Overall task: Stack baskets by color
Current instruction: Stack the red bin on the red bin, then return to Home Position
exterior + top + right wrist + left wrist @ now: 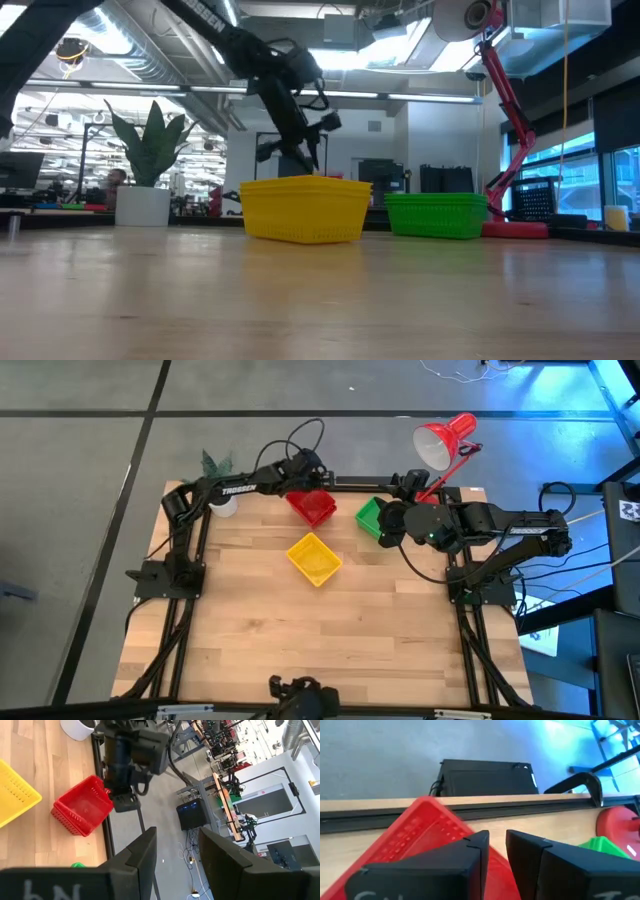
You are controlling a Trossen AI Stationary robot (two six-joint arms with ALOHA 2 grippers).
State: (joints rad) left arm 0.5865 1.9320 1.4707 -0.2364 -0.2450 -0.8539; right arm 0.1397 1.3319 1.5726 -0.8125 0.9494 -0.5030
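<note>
Yellow basket (314,558) lies just beside the red basket (312,507) that the left gripper (305,484) is above.

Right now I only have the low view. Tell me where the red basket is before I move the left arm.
Observer: The red basket is behind the yellow basket, near the table's far edge.
Operator: Report the left gripper.
Observer: The left gripper is above the red basket, and the basket is tilted.
Operator: Now the right gripper.
Observer: The right gripper is open, high above the table.
</note>
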